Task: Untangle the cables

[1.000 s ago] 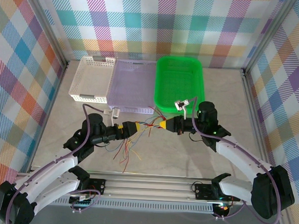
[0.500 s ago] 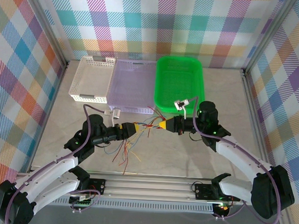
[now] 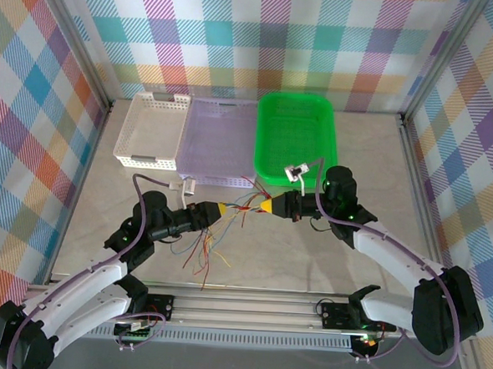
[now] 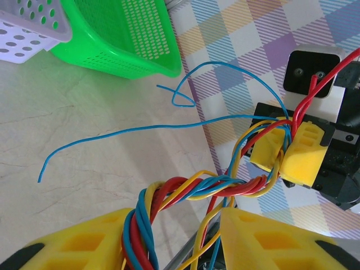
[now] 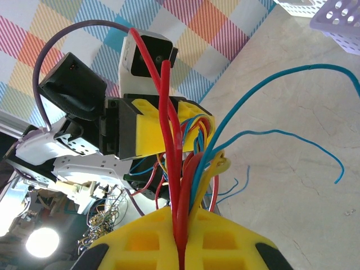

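Observation:
The cables (image 3: 241,207) are thin red, yellow and blue wires twisted into one bundle (image 4: 194,190) strung between my two grippers above the table. Loose ends (image 3: 205,253) hang down to the tabletop, and blue ends (image 4: 112,138) stick out sideways. My left gripper (image 3: 220,208) (image 4: 180,218) has its yellow jaws apart, with the bundle running between them against the left finger (image 4: 84,242). My right gripper (image 3: 267,205) (image 5: 183,212) is shut on red, blue and yellow strands (image 5: 194,180). It also shows in the left wrist view (image 4: 284,152), clamped on the far end.
Three baskets stand side by side at the back: white (image 3: 149,128), pale purple (image 3: 216,141) and green (image 3: 295,137) (image 4: 124,39). A metal rail (image 3: 247,306) runs along the near edge. Checked walls close in the left, right and back.
My left gripper's jaws have narrowed around the bundle. The hanging loose ends have shifted slightly. My right gripper has stayed shut on the cables.

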